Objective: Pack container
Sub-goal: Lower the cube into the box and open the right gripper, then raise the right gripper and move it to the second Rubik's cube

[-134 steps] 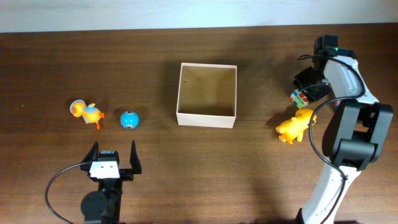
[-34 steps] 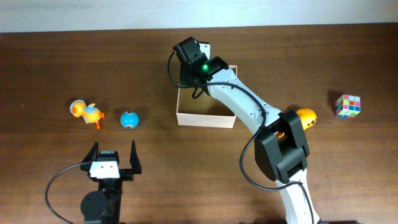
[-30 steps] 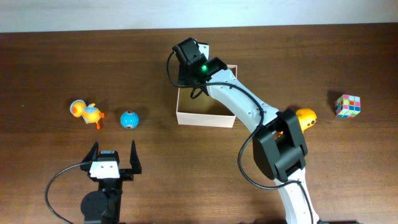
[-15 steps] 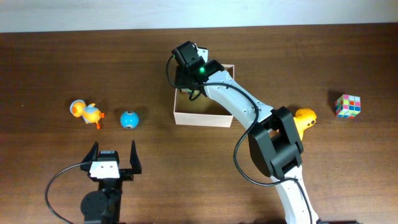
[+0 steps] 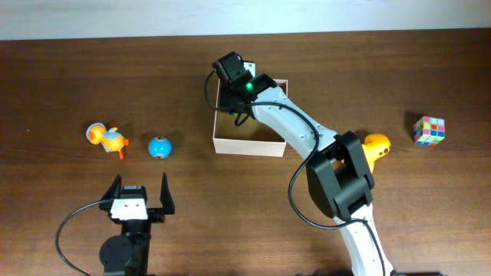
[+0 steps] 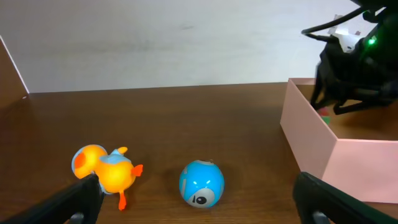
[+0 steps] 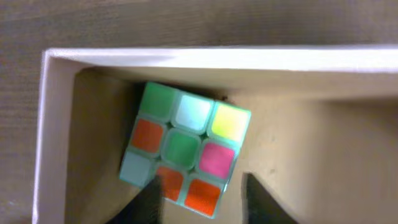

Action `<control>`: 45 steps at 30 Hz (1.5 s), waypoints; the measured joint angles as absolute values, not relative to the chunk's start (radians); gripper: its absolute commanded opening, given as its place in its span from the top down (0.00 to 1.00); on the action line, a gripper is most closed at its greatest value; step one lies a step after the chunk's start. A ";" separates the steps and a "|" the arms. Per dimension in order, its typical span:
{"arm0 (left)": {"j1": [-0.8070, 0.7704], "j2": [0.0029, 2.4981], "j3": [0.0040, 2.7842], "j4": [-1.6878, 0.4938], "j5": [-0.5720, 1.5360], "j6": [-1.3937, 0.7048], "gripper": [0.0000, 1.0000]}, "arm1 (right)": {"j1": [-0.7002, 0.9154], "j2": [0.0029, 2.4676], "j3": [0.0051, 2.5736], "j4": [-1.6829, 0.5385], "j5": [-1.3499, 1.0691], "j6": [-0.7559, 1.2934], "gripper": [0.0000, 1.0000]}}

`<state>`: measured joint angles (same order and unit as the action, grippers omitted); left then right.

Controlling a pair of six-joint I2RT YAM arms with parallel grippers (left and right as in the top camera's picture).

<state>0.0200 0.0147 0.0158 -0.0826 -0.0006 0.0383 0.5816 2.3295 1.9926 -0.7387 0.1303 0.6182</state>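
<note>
Right now my right claw hangs over the far left corner of the container, its fingers spread apart and blurred at the bottom of my wrist view. Just beyond the tips a cube lies flat on the tan floor, tucked into that corner and turned slightly against the walls, with its whole top face showing. Nothing is pinched between the fingers, though the blur leaves me unsure whether a tip brushes the cube's near edge. I judge this to be the release end of a placement: one toy is in, and the step now wants me clear of the box. The next move calls for a straight lift with the fingers wide, high enough to pass the thin cream wall without nudging it, since the box looks light and would likely slide. Further out on the table, to my right, the yellow toy sits partly hidden behind my arm, and a second cube lies beyond it. On the other side the blue ball and the orange duck lie near each other, well apart from the container. My left claw sits at the near edge, spread wide and empty, facing them. Four toys lie outside, so the packing looks barely begun, and the blue ball seems my nearest pick.
</note>
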 measured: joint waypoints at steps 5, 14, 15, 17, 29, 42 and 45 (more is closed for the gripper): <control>0.020 0.015 0.016 -0.083 -0.001 0.038 0.01 | 0.575 2.329 1.993 -0.757 0.134 0.616 0.73; 0.020 0.015 0.016 -0.083 -0.001 0.038 0.01 | 0.542 2.329 1.993 -0.759 0.195 0.601 0.72; 0.020 0.015 0.016 -0.083 -0.001 0.038 0.01 | 0.538 2.329 1.993 -0.751 0.202 0.598 0.72; 0.020 0.015 0.016 -0.083 -0.001 0.038 0.01 | 0.533 2.329 1.993 -0.738 0.213 0.593 0.71; 0.020 0.015 0.016 -0.083 -0.001 0.038 0.01 | 0.524 2.349 1.993 -0.720 0.229 0.580 0.71; 0.020 0.015 0.016 -0.083 -0.001 0.038 0.01 | 0.523 2.389 1.993 -0.658 0.219 0.550 0.71; 0.020 0.015 0.016 -0.083 -0.001 0.038 0.01 | 0.522 2.391 1.993 -0.639 0.207 0.524 0.71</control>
<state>0.0200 0.0147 0.0158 -0.0826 -0.0006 0.0383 0.5220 2.3913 1.9926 -0.6388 0.2073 0.5243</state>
